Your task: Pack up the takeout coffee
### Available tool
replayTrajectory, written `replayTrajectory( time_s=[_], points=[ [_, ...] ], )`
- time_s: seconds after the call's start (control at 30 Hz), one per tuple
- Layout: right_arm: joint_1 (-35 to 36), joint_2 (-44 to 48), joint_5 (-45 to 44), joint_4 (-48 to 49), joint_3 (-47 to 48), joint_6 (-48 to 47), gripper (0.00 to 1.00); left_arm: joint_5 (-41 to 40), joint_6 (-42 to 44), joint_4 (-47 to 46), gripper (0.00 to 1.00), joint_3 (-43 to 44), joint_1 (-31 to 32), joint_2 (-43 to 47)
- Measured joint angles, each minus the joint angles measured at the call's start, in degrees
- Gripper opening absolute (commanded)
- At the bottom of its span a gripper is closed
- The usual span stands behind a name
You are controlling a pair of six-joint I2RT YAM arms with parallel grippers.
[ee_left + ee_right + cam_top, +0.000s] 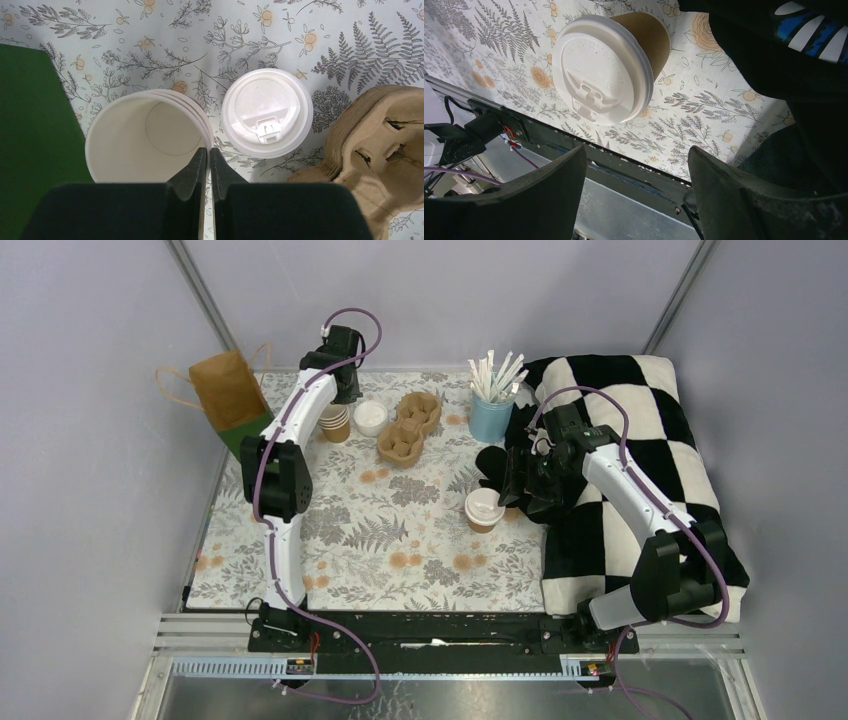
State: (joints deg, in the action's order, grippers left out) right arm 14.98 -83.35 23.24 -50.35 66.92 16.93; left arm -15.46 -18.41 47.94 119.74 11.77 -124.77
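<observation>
Right now I'm reading this as the unstacking step. My left gripper [207, 150], fingers pressed together, is pinching the rim of the open cup [145, 142], seemingly the top of a nested stack, with the loose lid [267, 112] just beside it. My right gripper [636, 155] is hanging spread wide near the lidded cup [604, 67]. Next I'm needing the left fingers kept shut to draw that cup from the stack.

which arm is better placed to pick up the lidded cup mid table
Right. The right gripper hangs beside the lidded cup, fingers open; the left gripper is shut, far off by the open cups.
</observation>
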Motion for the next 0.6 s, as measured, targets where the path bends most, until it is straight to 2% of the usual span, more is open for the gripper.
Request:
replayTrajectory(
  time_s=[0.07, 0.6],
  points=[
    [0.0, 0.0, 0.1, 0.0, 0.0, 0.0, 0.8, 0.0, 0.0, 0.0, 0.0, 0.0, 0.0, 0.0],
    [0.0, 0.0, 0.3, 0.1, 0.0, 0.0, 0.79, -2.8, 1.0, 4.8, 0.0, 6.8, 0.7, 0.0]
  ],
)
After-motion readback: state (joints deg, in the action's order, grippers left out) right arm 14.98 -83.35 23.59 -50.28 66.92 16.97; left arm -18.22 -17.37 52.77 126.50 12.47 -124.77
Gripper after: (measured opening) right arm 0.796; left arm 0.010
